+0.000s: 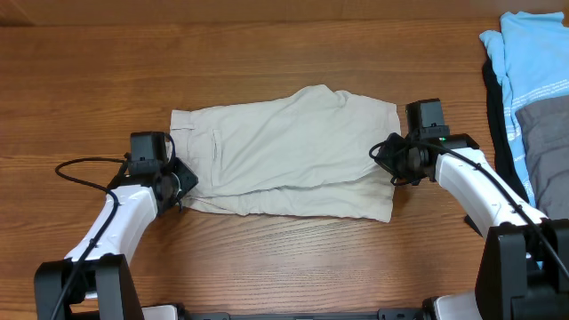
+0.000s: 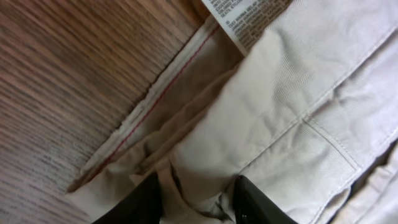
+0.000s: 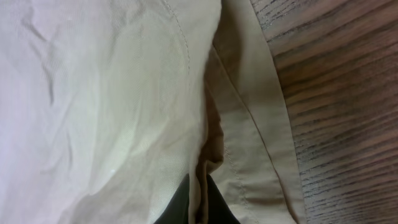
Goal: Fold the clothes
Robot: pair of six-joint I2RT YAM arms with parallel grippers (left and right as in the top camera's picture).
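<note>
Shorts [image 1: 284, 151] are spread flat on the desk [image 1: 267, 53]. Right pincer [image 3: 198, 202] is clamped on their right edge. Left pincer [image 2: 199, 193] is placed astride the waistband; whether it grips cannot be told.

shorts [image 1: 284, 151] — 1 pair | arms [image 1: 116, 218] — 2 | heaped garments [image 1: 533, 53] — 3 | table [image 1: 267, 53] — 1

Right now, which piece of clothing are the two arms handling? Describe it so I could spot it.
Look at the middle of the wooden table. The beige shorts lie spread there, waistband toward the left. Unlike the light blue garment and grey garment heaped at the right edge, they are pale khaki and lie alone.
</note>
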